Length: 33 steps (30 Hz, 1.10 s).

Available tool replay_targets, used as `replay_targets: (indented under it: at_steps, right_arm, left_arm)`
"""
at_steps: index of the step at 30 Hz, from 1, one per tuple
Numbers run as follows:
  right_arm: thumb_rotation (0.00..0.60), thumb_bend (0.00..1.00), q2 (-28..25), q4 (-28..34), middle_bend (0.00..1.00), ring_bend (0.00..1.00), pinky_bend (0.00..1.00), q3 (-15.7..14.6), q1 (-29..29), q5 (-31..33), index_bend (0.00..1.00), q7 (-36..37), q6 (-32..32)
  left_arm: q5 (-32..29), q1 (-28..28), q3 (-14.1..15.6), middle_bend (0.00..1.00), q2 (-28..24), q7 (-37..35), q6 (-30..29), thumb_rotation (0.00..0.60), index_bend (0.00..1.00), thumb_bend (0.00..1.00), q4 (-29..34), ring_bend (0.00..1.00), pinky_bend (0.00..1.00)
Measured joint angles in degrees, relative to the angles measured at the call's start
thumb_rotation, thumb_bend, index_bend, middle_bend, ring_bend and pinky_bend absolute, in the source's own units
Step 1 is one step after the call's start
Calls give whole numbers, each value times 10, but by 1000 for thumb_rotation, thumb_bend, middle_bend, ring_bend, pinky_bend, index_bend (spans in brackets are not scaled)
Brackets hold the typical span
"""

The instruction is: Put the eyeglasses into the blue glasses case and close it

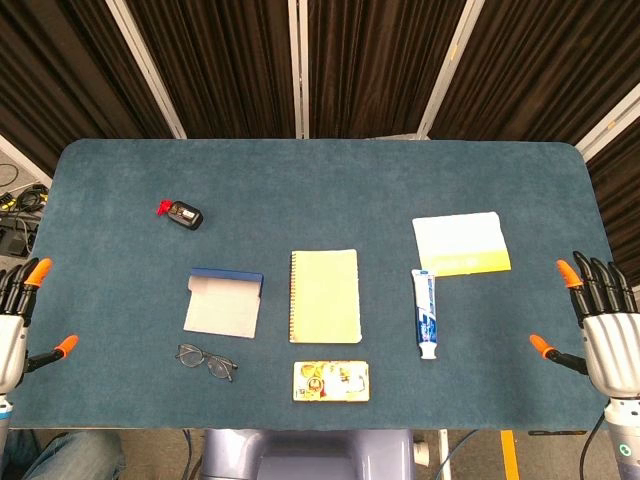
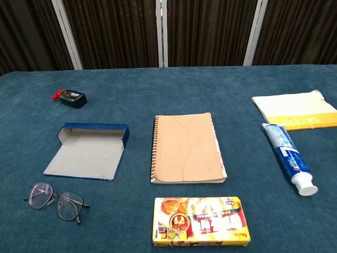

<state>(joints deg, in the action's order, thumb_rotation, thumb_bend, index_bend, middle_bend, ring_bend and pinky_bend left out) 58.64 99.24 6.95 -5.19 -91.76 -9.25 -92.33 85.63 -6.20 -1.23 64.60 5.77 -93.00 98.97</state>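
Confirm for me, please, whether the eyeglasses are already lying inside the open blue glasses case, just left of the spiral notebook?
Not quite: the eyeglasses lie on the table in front of the open blue glasses case, not inside it, as the chest view shows. The case is indeed left of the spiral notebook.

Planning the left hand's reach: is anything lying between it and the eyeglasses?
No. In the head view, only bare table separates the left hand from the eyeglasses.
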Motion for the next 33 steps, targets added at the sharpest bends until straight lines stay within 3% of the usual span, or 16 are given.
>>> replay_targets:
  at_steps: [13,18,23,26,33]
  right_arm:
    - [600,0,-8,6,0,0,0,-3,0,3,0,7,9]
    - [600,0,-10,5,0,0,0,-6,-2,4,0,15,17]
    - [600,0,-9,6,0,0,0,-7,-4,4,0,14,22]
    - [600,0,-7,7,0,0,0,-8,-6,5,0,11,27]
    - [600,0,-9,8,0,0,0,-9,-7,14,0,17,36]
  left_arm:
    - [31,-2,6,0,4,8,18,600,9,0,0,0,0]
    - [64,-23,18,0,18,24,64,600,174,20,-3,0,0]
    - [72,-55,25,0,44,51,131,600,349,221,-5,0,0]
    - [69,-75,26,0,72,73,177,600,404,299,-10,0,0]
    - [37,-112,22,0,159,143,250,600,463,344,-47,0,0]
